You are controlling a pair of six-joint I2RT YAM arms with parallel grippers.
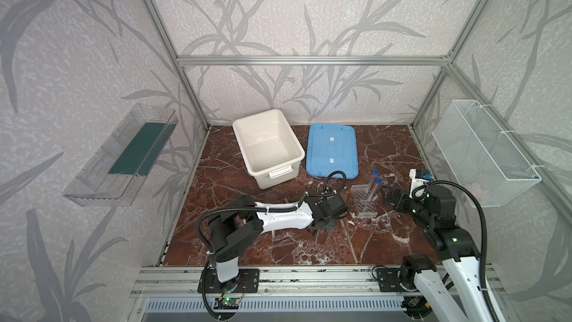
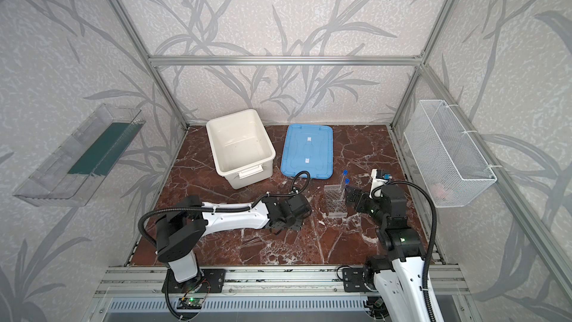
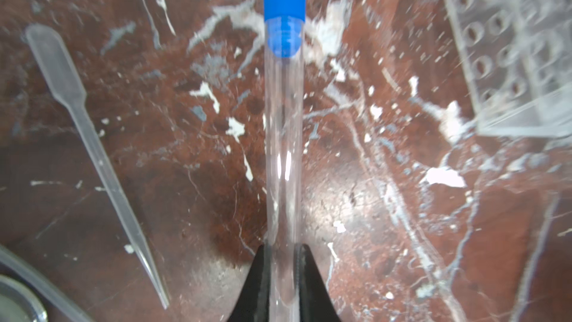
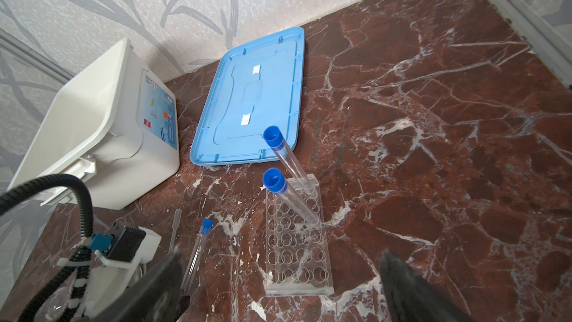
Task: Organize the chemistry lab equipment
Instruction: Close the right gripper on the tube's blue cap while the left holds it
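Marble-look table (image 1: pixel 387 150) carries everything. The clear acrylic rack (image 1: pixel 362 201) looks rigid but light, so I expect it to skid if nudged. Two capped tubes (image 1: pixel 371 182) lean at its 12 o'clock end. My left gripper (image 3: pixel 284 250) has its jaws clenched near the closed end of a third test tube (image 3: pixel 284 119), down at the rack's 8 o'clock. I judge it slick, thin-walled and brittle, so I'd hold mid-barrel, gently. My right gripper (image 1: pixel 390 201), at the rack's 3 o'clock, has its jaws spread wide, holding nothing. A soft pipette (image 3: pixel 93 137) lies nearby.

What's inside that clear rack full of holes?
In the clear holed rack, two long clear test tubes with blue caps lean in far holes; others look empty. Nothing covers it.
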